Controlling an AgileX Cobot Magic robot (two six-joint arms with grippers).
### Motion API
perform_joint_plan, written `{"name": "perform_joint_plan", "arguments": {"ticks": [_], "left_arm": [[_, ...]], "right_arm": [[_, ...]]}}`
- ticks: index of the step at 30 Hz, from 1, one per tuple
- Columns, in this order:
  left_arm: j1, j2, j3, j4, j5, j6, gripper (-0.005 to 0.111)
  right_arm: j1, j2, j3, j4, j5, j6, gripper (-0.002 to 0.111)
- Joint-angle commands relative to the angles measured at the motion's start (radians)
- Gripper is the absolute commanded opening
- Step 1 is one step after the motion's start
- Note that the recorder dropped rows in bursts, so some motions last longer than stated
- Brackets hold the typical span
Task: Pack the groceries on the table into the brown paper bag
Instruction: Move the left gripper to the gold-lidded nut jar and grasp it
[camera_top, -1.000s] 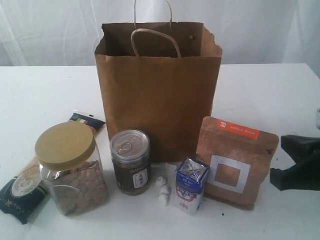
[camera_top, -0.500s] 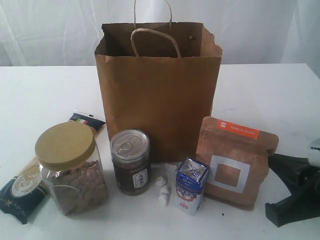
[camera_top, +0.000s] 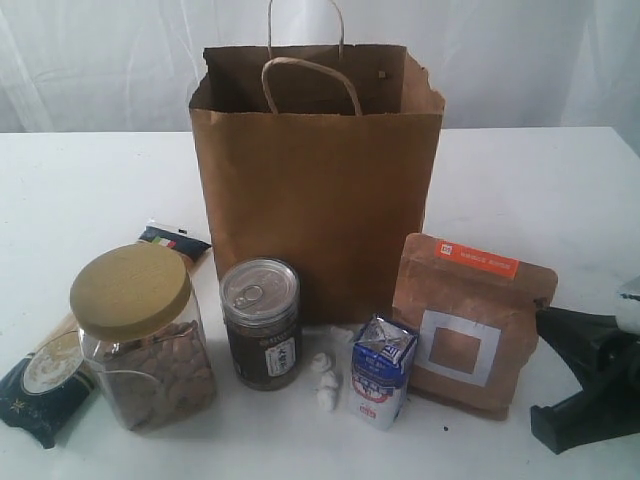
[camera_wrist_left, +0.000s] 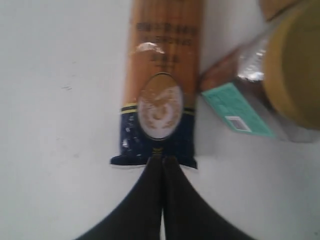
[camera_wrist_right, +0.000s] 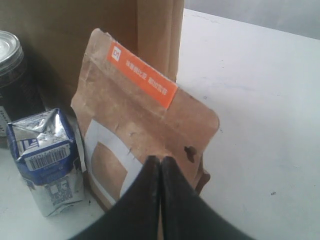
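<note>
Brown paper bag (camera_top: 315, 190) stood on surface (camera_top: 80, 180); left tool (camera_wrist_left: 161, 159) pinched together, empty, at end of spaghetti packet (camera_wrist_left: 160, 75), right tool (camera_wrist_right: 160, 161) likewise near pouch (camera_wrist_right: 145, 120).

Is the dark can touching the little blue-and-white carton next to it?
Apart. The exterior view shows a strip of white table between the dark can and the blue-white mini carton, both standing upright.

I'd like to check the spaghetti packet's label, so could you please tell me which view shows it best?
The left wrist view: the spaghetti packet fills the middle, its printed front facing the camera close up. In the exterior view the tan-lidded jar hides all but its ends. The right wrist view misses it.
</note>
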Motion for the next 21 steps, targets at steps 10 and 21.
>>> {"name": "perform_joint_plan", "arguments": {"ticks": [10,21], "left_arm": [[-0.006,-0.001,0.039,-0.727,0.051,1.148,0.103],[-0.006,-0.001,0.039,-0.729,-0.120,1.031,0.105]], "right_arm": [[-0.003,-0.005,0.004,0.002,-0.006,-0.007,0.000],[-0.003,-0.005,0.004,0.002,-0.006,0.031,0.000]]}}
